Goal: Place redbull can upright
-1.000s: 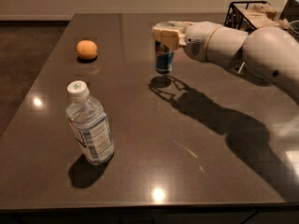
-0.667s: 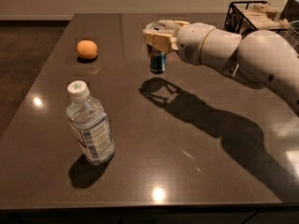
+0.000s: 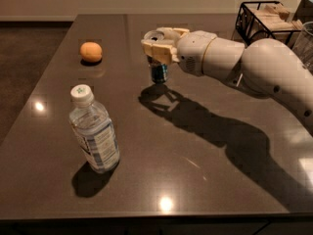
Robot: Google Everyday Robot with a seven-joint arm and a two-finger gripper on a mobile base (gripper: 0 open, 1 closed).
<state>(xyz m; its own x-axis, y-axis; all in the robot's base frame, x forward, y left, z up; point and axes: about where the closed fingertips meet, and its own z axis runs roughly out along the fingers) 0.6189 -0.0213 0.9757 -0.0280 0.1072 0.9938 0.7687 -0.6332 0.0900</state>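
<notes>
Half hid the redbull can (image 3: 159, 73) with the gripper (image 3: 159, 47) — clamped round its top, upright, toward the desk's (image 3: 205, 180) far edge, base on or just above it. Seemed mid-placing — needed a steady release next, then a straight lift.

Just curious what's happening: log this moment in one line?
gripper: above table, far middle, shut on redbull can | redbull can: upright | water bottle: upright, near left | orange: far left
</notes>
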